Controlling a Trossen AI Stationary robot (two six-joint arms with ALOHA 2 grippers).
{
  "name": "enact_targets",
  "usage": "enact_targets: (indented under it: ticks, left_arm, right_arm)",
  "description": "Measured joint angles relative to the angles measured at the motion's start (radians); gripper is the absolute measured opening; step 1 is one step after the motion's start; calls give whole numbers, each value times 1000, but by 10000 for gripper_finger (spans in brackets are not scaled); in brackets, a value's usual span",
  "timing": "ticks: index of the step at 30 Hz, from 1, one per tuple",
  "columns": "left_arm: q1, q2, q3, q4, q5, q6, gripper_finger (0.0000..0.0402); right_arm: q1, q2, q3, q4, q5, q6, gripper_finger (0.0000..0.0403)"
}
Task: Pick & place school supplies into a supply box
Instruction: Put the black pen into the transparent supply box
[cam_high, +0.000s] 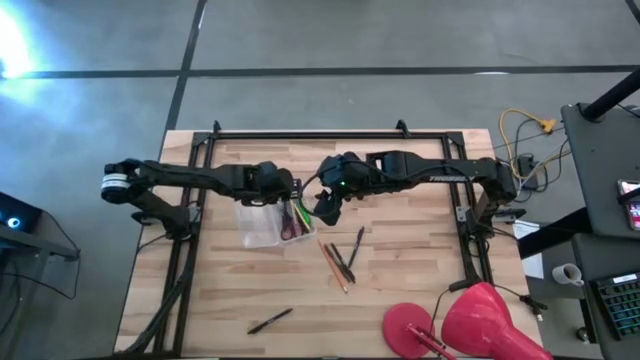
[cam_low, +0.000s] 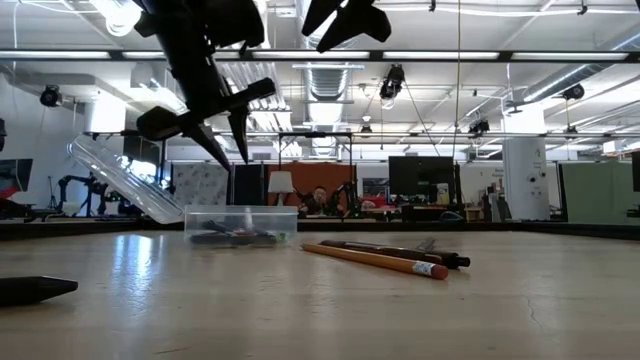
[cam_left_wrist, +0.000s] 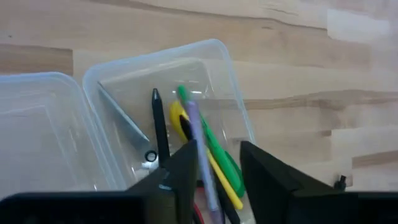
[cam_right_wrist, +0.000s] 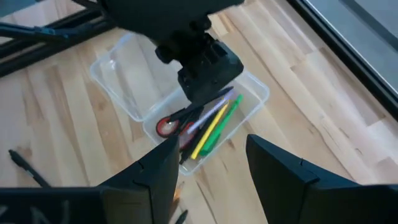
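Left gripper (cam_left_wrist: 214, 168) fingers apart directly above the box (cam_high: 262, 222); inside: green, yellow, lilac, black pens (cam_left_wrist: 208, 146), red scissors (cam_right_wrist: 168, 126). Right gripper (cam_high: 325, 208) fingers apart, just beside. Beyond on the table (cam_high: 400, 270): one pencil, three black pens (cam_high: 270, 320).

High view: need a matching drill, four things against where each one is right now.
Things:
1. green pen
2. orange pencil
3. lone black pen
4. left end effector

Places:
a. on bare wood beside the supply box, toward the right arm's side
b. hovering over the open box
c. lying inside the box
d. alone on the wood, nearest the low camera

Pairs: 1-c, 2-a, 3-d, 4-b
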Motion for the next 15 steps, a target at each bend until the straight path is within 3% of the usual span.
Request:
enact_targets:
  ticks: [5, 15]
  left_arm:
    - [-4, -24, 7, -19, -1, 83, 146]
    - [-156, -188, 64, -46, -57, 326, 152]
  right_arm:
    - [6, 1, -8, -20, 0, 5, 178]
    - [6, 2, -9, -2, -7, 6, 178]
